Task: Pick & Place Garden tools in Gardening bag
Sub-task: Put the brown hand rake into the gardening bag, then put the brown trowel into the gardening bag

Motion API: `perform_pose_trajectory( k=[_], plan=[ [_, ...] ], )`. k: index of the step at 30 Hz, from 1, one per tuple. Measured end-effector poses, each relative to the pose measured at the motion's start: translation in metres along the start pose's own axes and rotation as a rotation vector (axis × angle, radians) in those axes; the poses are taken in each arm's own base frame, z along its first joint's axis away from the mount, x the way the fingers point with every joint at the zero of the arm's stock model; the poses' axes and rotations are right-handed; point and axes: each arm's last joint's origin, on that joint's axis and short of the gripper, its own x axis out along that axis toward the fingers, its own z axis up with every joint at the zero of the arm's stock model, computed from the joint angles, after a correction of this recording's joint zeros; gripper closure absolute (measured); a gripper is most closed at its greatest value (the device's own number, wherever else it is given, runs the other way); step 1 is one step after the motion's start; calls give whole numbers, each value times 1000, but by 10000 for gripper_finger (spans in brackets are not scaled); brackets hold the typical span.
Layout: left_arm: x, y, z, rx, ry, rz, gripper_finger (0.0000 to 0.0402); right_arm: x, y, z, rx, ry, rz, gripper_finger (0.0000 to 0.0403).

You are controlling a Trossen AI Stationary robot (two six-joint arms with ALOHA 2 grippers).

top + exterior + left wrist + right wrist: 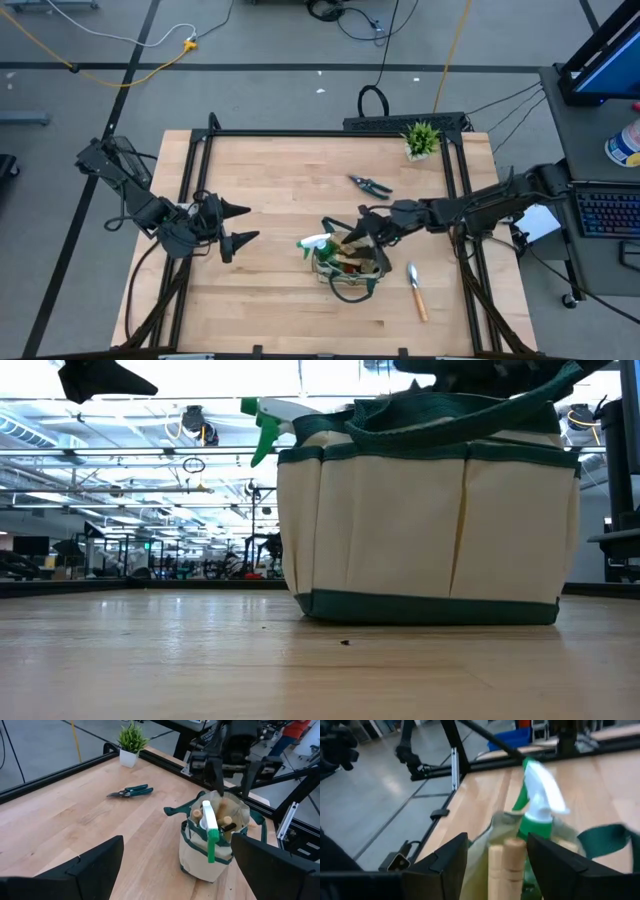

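Note:
The beige gardening bag [350, 262] with dark green trim stands upright on the table, also in the low view [430, 520]. A green spray bottle [210, 827] and wooden tool handles [507, 860] stick out of its top. My right gripper [365, 222] hovers open just above the bag's mouth, its fingers [452, 857] on either side of the handle tops, touching nothing that I can see. My left gripper [252, 223] is open and empty above the table, left of the bag. The pruning shears [370, 185] and the trowel [415, 290] lie flat on the table.
A small potted plant [422, 140] stands at the far right corner. The shears lie between the plant and the bag, and the trowel lies right of the bag near the front. Bare wood [280, 170] stretches across the table's left and far parts. A black frame [330, 132] rims the table.

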Motion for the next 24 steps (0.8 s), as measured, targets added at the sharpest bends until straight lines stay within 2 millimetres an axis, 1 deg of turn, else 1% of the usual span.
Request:
perform_pose_trajectory(
  k=[8,13,17,24],
  plan=[
    [0,0,0,0,0,0,16,-27,9,24,-63,-138,-54,211],
    [0,0,0,0,0,0,16,-47,15,33,-83,-167,-57,218],
    [0,0,0,0,0,0,23,-61,18,33,-75,-129,-66,233],
    [0,0,0,-6,0,0,29,-79,22,25,23,-20,-76,259]
  ],
)
